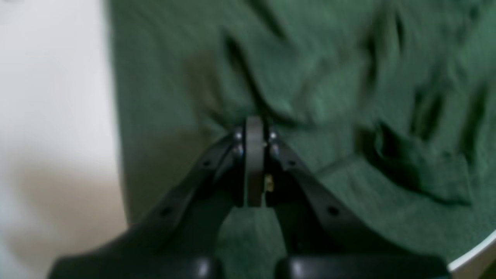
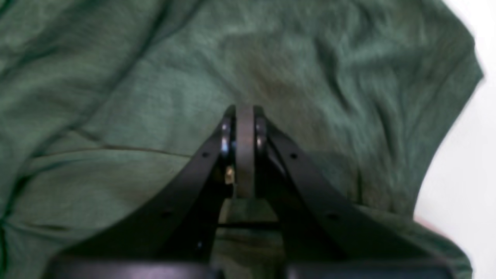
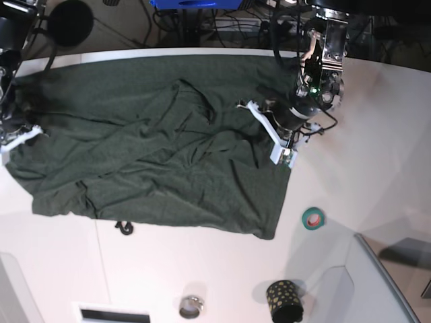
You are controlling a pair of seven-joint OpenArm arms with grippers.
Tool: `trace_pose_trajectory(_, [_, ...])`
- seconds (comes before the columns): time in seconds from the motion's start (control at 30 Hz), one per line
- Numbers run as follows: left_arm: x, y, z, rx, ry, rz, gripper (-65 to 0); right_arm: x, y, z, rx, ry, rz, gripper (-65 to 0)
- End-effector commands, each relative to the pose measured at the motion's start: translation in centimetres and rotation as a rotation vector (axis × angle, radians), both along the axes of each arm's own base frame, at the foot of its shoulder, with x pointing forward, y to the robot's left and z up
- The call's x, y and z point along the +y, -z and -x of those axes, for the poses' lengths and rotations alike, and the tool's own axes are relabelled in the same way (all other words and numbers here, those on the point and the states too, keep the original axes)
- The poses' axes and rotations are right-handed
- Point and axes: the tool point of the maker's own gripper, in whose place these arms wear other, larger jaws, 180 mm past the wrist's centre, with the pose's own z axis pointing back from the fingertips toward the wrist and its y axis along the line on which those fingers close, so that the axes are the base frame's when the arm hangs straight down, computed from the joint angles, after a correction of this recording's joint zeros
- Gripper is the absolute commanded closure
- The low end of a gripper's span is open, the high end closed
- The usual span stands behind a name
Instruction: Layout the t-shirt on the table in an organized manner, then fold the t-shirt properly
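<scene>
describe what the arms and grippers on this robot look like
Left gripper and right gripper match: black perforated fingers, grey pads, silver screws. In the base view the arm on the right is black and silver, with a green light, black cables and white finger parts.

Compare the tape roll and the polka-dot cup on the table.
The tape roll is a flat teal ring lying down; the cup is a taller black cylinder with light dots, standing upright. The roll sits nearer the t-shirt; the cup stands farther off, toward the near edge. Both rest on the white table, clear of the shirt.
</scene>
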Motion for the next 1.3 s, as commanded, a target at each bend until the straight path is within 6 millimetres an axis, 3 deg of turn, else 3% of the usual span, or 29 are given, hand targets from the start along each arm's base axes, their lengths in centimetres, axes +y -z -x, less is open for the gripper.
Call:
trace_pose_trajectory(0.0, [0.6, -0.6, -0.6, -0.034, -0.010, -0.009, 0.0, -1.4, -1.0, -0.7, -0.030, 0.008, 0.019, -0.8])
trace_pose_trajectory(0.1, [0.8, 1.0, 0.8, 0.018, -0.014, -0.014, 0.0, -1.8, 0.6, 0.8, 0.022, 0.024, 0.005, -0.8])
trace_pose_trajectory(0.27, [1.5, 2.8, 3.0, 0.085, -0.016, -0.029, 0.0, -2.1, 1.4, 2.5, 0.057, 0.032, 0.006, -0.8])
trace_pose_trajectory(0.63, [2.5, 3.7, 5.4, 0.129, -0.022, -0.042, 0.0, -2.1, 1.1, 2.3, 0.051, 0.024, 0.014, -0.8])
trace_pose_trajectory(0.77, [2.3, 2.1, 4.3, 0.075, -0.019, -0.038, 0.0, -2.8, -2.9, -0.3, -0.055, -0.028, 0.091, -0.8])
trace_pose_trajectory(0.9, [2.4, -1.9, 0.1, -0.060, -0.030, -0.036, 0.0, -2.8, -8.9, -5.7, -0.226, -0.058, 0.150, -1.7])
trace_pose_trajectory(0.97, [2.6, -3.6, -2.0, -0.118, -0.039, -0.035, 0.0, -3.9, -11.9, -8.6, -0.294, -0.051, 0.173, -4.7])
trace_pose_trajectory(1.07, [3.4, -5.6, -4.8, -0.182, -0.063, -0.038, 0.0, -4.6, -12.3, -12.7, -0.265, -0.080, 0.184, -17.3])
trace_pose_trajectory(1.17, [3.5, -6.5, -6.0, -0.211, -0.066, -0.038, 0.0, -4.8, -9.6, -15.8, -0.157, -0.113, 0.186, -31.4])
trace_pose_trajectory(1.27, [3.7, -6.6, -6.0, -0.215, -0.065, -0.047, 0.0, -4.4, -7.2, -17.4, -0.169, -0.092, 0.158, -33.3])
